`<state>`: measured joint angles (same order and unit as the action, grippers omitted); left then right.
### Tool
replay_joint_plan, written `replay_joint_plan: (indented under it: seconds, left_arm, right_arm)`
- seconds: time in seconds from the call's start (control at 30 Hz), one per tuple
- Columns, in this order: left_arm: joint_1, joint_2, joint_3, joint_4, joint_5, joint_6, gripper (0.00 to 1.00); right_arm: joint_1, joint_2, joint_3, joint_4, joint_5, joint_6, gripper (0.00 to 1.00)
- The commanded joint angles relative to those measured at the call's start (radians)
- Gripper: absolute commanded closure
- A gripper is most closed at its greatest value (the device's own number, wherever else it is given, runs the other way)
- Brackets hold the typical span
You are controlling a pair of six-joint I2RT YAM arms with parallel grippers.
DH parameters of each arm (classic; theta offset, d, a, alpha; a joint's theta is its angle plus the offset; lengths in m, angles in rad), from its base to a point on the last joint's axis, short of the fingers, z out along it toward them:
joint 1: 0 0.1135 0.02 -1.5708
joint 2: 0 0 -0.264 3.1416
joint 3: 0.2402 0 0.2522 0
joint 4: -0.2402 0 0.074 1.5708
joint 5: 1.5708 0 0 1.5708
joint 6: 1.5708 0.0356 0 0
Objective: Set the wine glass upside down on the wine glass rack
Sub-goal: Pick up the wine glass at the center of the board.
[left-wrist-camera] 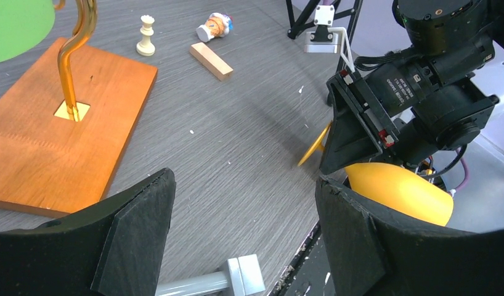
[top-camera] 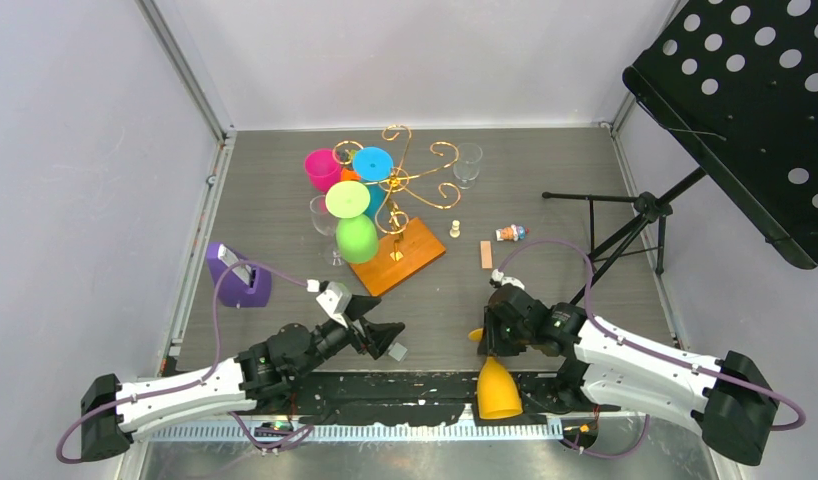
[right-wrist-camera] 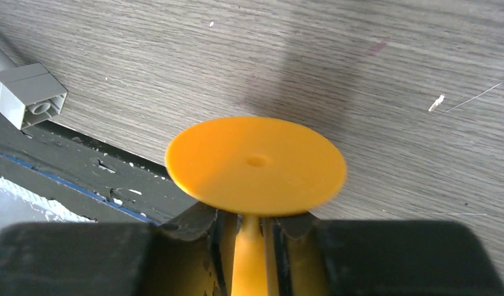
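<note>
The wine glass [top-camera: 498, 390] is orange plastic and lies on its side at the table's near edge, bowl toward the arm bases. My right gripper [top-camera: 490, 340] is shut on its thin stem just behind the round foot [right-wrist-camera: 256, 163]; the fingers [right-wrist-camera: 200, 225] flank the stem on both sides. The bowl [left-wrist-camera: 400, 191] shows under the right wrist in the left wrist view. The wine glass rack [top-camera: 397, 185] of gold wire stands on its orange wooden base [left-wrist-camera: 52, 142] at mid-table. My left gripper [top-camera: 385, 338] hovers open and empty near the front edge.
Pink, blue and green plastic glasses [top-camera: 357, 238] hang around the rack, and a clear glass [top-camera: 467, 163] stands behind it. A chess piece [top-camera: 455, 228], wooden block [top-camera: 486, 254], small figure [top-camera: 511, 233], grey brick [top-camera: 398, 352], purple object [top-camera: 237, 275] and stand tripod [top-camera: 635, 215] are about.
</note>
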<state>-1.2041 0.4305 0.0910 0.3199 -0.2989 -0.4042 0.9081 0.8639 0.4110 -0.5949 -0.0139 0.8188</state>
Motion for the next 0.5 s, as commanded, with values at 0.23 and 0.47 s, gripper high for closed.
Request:
replay_joint_plan:
  seconds: [0.23,0.47]
  left_arm:
    - [-0.003,-0.036,0.022,0.038,0.096,0.027,0.18]
    - [-0.016,-0.053,0.058,0.037,0.162,0.19,0.18]
  right_arm:
    - [0.005,-0.098,0.085,0.179,-0.119,-0.088,0.94]
    - [0.007,0.02,0.192,0.342,-0.295,-0.043,0.95]
